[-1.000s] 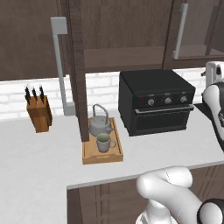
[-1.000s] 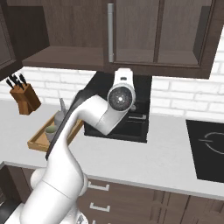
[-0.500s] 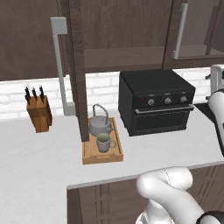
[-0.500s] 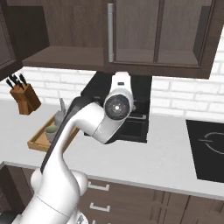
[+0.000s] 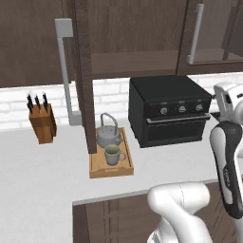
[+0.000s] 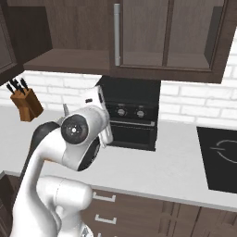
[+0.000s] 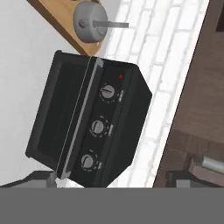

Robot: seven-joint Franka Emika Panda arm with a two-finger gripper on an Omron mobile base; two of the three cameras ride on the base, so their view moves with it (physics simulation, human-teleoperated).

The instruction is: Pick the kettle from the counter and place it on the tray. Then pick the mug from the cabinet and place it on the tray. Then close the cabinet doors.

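Since a second ago the arm has swung left — gripper (image 7: 111, 186) spread wide, apparently empty, above the toaster oven (image 7: 87, 127). Kettle (image 5: 108, 134) and mug (image 5: 112, 154) sit on the tray (image 5: 112, 170).

Glossy white arm (image 6: 51, 185), dark joints (image 6: 75, 129)

Squat rounded grey metal kettle (image 5: 107, 135) with thin arched loop handle, upright on the back half of a shallow wooden tray (image 5: 124, 169). Small pale grey-green cylindrical mug (image 5: 112, 154), darker inside, upright just in front of it. Tray flat on a wide light grey-white counter (image 5: 42, 180). Dark brown wall cabinet (image 5: 128, 38) above; glass-paned door (image 5: 84, 71) with long grey bar handle swung open.
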